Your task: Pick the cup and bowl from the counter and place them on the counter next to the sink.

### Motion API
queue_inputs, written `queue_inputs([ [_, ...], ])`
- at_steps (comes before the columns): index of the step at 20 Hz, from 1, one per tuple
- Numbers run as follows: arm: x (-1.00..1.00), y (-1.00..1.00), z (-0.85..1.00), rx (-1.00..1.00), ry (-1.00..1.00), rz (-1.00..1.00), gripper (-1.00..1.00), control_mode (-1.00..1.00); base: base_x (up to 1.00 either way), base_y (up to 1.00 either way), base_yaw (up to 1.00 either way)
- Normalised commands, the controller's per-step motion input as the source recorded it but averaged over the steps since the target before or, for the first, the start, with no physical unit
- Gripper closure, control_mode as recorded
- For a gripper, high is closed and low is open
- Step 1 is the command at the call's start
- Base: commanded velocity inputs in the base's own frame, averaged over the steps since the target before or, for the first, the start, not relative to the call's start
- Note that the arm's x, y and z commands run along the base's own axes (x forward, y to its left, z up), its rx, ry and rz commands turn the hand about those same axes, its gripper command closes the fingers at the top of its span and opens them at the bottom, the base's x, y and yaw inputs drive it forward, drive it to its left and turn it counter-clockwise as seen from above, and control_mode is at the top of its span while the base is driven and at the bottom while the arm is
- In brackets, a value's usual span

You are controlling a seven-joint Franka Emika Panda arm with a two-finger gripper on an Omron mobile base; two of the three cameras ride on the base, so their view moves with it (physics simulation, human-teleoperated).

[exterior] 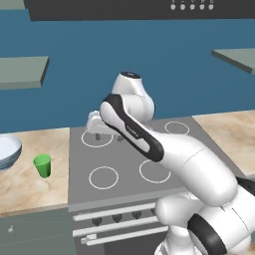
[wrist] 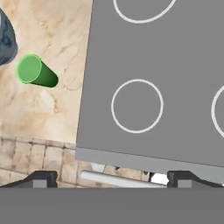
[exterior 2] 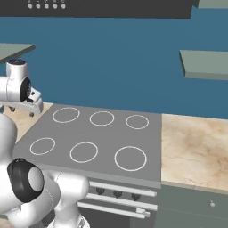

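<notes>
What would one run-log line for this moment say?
gripper: open, empty, above stovetop | cup: upright on counter | bowl: beside cup

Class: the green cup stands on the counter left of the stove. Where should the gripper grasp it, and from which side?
Grip the cup across its rim, coming from straight above. It stands upright, mouth open, with no handle and walls tapering downward. The bowl stands apart, leaving room. The open gripper hangs over the stovetop.

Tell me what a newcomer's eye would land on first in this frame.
Probably the white arm sweeping over the grey stovetop, its open gripper above the back-left burner. Next, the bright green cup standing upright on the beige counter left of the stove, with the pale blue bowl just beyond it at the picture's edge.
</notes>
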Motion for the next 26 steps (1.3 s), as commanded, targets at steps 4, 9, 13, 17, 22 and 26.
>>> queue_inputs([
  [4, 0.03, 0.3, -0.18, -0.05, 0.0, 0.0, -1.0, -1.0, 0.0, 0.0, 0.0],
  [9, 0.04, 0.39, -0.16, 0.0, -0.01, 0.0, -1.0, -1.0, 0.0, 0.0, 0.0],
  [13, 0.07, 0.56, -0.08, 0.0, 0.0, -0.03, -1.0, -1.0, 0.0, 0.0, 0.0],
  [17, 0.08, 0.5, -0.04, 0.0, -0.02, -0.03, -1.0, -1.0, 0.0, 0.0, 0.0],
  [22, 0.25, 0.38, -0.18, 0.0, -0.07, -0.03, -1.0, -1.0, 0.0, 0.0, 0.0],
  [26, 0.37, 0.27, -0.22, 0.0, -0.08, -0.07, -1.0, -1.0, 0.0, 0.0, 0.0],
])
